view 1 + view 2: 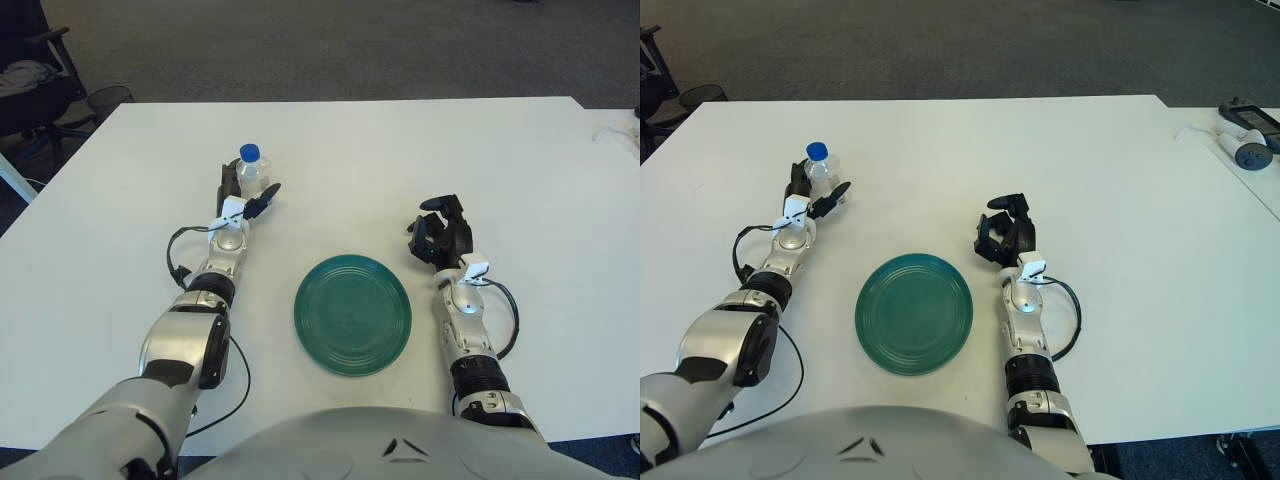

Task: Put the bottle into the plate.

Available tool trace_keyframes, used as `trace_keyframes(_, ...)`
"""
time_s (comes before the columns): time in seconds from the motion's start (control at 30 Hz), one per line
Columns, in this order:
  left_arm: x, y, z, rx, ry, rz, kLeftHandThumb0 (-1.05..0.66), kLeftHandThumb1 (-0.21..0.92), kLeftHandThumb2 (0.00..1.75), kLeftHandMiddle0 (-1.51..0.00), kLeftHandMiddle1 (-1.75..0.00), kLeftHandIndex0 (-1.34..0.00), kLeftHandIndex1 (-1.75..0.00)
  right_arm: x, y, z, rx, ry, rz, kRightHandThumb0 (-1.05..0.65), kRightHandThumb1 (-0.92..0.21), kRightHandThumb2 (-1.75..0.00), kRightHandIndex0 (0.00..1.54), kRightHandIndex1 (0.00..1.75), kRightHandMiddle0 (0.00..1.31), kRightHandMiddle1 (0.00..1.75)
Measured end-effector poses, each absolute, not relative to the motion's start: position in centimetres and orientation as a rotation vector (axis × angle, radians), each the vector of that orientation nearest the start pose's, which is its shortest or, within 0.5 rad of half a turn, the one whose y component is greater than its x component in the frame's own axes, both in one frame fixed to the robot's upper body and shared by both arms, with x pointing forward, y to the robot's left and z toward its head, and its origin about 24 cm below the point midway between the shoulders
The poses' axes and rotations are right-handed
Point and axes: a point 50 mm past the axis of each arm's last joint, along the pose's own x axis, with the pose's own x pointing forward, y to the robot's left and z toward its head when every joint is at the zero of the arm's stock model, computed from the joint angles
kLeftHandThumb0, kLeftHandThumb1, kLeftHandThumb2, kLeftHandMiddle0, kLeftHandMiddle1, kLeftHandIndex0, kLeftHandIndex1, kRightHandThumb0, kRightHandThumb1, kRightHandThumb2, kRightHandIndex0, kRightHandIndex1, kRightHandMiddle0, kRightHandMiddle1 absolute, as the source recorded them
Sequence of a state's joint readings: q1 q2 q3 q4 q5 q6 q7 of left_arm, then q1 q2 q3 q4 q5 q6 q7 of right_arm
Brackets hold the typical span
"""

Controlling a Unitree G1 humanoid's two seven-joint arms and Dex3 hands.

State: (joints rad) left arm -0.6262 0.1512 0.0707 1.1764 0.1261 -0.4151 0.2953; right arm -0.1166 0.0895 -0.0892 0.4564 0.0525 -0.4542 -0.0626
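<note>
The bottle (251, 172), clear with a blue cap, is stood upright on the white desk (360, 150), to the robot's left and beyond the plate. The dark fingers (266, 195) of the left hand (243, 196) are spread around its lower body, one on either side; whether the bottle is actually gripped cannot be told. The left arm is stretched forward across the desk behind that hand. The green plate (352, 313) is laid flat near the front edge, well apart from the bottle and with nothing on it. The right hand (441, 233) is seen just right of the plate, its fingers curled inward and nothing held.
</note>
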Motion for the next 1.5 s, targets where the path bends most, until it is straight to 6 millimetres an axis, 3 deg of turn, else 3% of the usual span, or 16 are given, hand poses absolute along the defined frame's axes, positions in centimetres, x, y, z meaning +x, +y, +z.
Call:
trace_keyframes(1.03, 34.6, 16.9, 1.0, 0.25, 0.145, 0.223, -1.01, 0.89, 0.05, 0.0, -0.84, 0.0, -0.81, 26.0, -14.4, 0.5, 0.146, -0.087, -0.14, 0.0, -0.52, -1.08, 0.49, 1.7, 0.23, 1.75)
trace_keyframes(1.17, 34.7, 16.8, 1.1, 0.259, 0.152, 0.217, -1.0, 0.89, 0.06, 0.0, -0.88, 0.0, -0.86, 26.0, -14.4, 0.6, 0.147, -0.088, -0.141, 0.0, -0.52, -1.08, 0.49, 1.7, 0.23, 1.75)
trace_keyframes(1.23, 34.8, 16.8, 1.1, 0.264, 0.155, 0.214, -0.99, 0.89, 0.06, -0.02, -0.94, 0.0, -0.99, 26.0, -14.3, 0.6, 0.149, -0.088, -0.141, 0.0, -0.52, -1.08, 0.49, 1.69, 0.23, 1.75)
trace_keyframes(1.27, 34.8, 16.7, 1.1, 0.267, 0.156, 0.212, -0.97, 0.89, 0.06, -0.09, -1.07, 0.0, -1.22, 26.0, -14.3, 0.6, 0.149, -0.089, -0.141, 0.0, -0.52, -1.07, 0.49, 1.69, 0.23, 1.75)
trace_keyframes(1.3, 34.8, 16.7, 1.2, 0.273, 0.156, 0.21, -0.92, 0.88, 0.06, -0.22, -1.32, -0.11, -1.41, 26.0, -14.3, 0.6, 0.15, -0.089, -0.141, 0.0, -0.52, -1.07, 0.49, 1.69, 0.23, 1.75)
trace_keyframes(1.33, 34.8, 16.7, 1.2, 0.289, 0.153, 0.207, -0.9, 0.87, 0.07, -0.26, -1.4, -0.14, -1.48, 26.0, -14.3, 0.6, 0.151, -0.089, -0.141, 0.0, -0.52, -1.07, 0.49, 1.69, 0.23, 1.75)
trace_keyframes(1.37, 34.8, 16.6, 1.2, 0.304, 0.15, 0.203, -0.8, 0.83, 0.12, -0.44, -1.53, -0.28, -1.57, 26.0, -14.3, 0.6, 0.151, -0.089, -0.141, 0.0, -0.52, -1.07, 0.49, 1.69, 0.23, 1.75)
trace_keyframes(1.4, 34.8, 16.6, 1.2, 0.321, 0.146, 0.201, -0.76, 0.78, 0.22, -0.5, -1.57, -0.33, -1.61, 26.0, -14.3, 0.6, 0.152, -0.089, -0.141, 0.0, -0.52, -1.07, 0.49, 1.69, 0.23, 1.75)
trace_keyframes(1.47, 34.8, 16.4, 1.3, 0.346, 0.133, 0.199, -0.67, 0.57, 0.59, -0.67, -1.67, -0.46, -1.69, 26.0, -14.3, 0.6, 0.155, -0.089, -0.141, 0.0, -0.52, -1.08, 0.49, 1.7, 0.23, 1.75)
trace_keyframes(1.5, 34.8, 16.3, 1.3, 0.354, 0.127, 0.198, -0.59, 0.53, 0.68, -0.72, -1.69, -0.52, -1.7, 26.0, -14.3, 0.6, 0.156, -0.09, -0.14, 0.0, -0.52, -1.08, 0.49, 1.7, 0.23, 1.75)
